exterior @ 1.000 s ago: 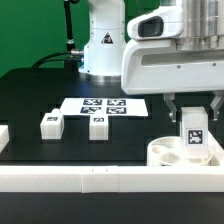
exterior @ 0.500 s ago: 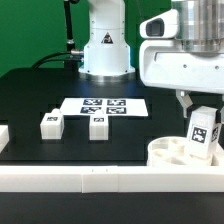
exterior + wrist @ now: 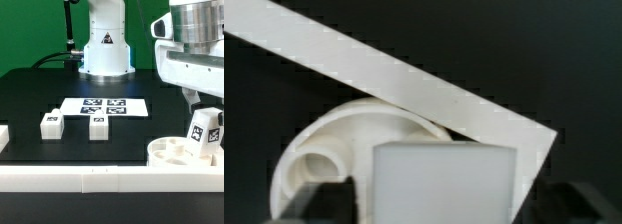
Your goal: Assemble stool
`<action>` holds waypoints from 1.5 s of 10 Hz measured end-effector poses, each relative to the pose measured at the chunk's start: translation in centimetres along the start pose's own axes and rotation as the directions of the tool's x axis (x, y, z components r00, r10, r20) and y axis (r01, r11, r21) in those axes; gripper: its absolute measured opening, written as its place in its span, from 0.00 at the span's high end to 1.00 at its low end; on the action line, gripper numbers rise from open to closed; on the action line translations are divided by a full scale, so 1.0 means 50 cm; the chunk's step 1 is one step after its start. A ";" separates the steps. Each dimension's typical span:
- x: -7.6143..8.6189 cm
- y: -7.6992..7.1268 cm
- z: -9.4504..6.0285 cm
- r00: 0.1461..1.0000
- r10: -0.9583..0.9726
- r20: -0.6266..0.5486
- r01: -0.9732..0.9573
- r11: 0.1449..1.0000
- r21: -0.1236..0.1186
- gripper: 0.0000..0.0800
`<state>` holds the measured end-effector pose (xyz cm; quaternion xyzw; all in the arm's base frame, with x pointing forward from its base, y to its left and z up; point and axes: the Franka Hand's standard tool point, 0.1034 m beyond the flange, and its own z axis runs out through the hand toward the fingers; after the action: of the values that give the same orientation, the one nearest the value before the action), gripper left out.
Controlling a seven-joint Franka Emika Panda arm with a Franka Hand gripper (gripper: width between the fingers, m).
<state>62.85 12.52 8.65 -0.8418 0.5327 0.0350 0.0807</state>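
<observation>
Running along the table's near edge, the white border rail [image 3: 90, 180] is being left untouched. Just behind it, at the exterior view's right, the round seat [image 3: 170, 152] is being kept flat against that rail, holes upward. One leg [image 3: 205, 135] is being released over the seat's far side, between the fingers of the gripper [image 3: 205, 112], which is opening around the leg's upper part. The leg's long axis is being left close to vertical but slightly tilted, its lower end down at the seat; whether it is touching or entering a hole cannot be told. In the wrist view the leg [image 3: 441, 180] is blocking most of the seat [image 3: 331, 140], so the target hole is being hidden. The gripper body is being cut off by the exterior frame's edge. Farther back, two loose legs [image 3: 52, 123] are being left apart near the marker board [image 3: 105, 105].
</observation>
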 end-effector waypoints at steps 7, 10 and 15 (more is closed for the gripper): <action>-0.017 -0.016 -0.023 0.861 -0.509 -0.006 0.509 0.861 -0.007 0.19; -0.013 -0.018 -0.022 0.569 -0.822 -0.026 0.822 0.569 -0.027 0.19; -0.009 -0.029 -0.024 0.000 -1.000 0.008 0.998 0.000 -0.056 0.19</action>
<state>63.92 13.33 10.05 -0.9739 -0.2180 -0.0345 0.0538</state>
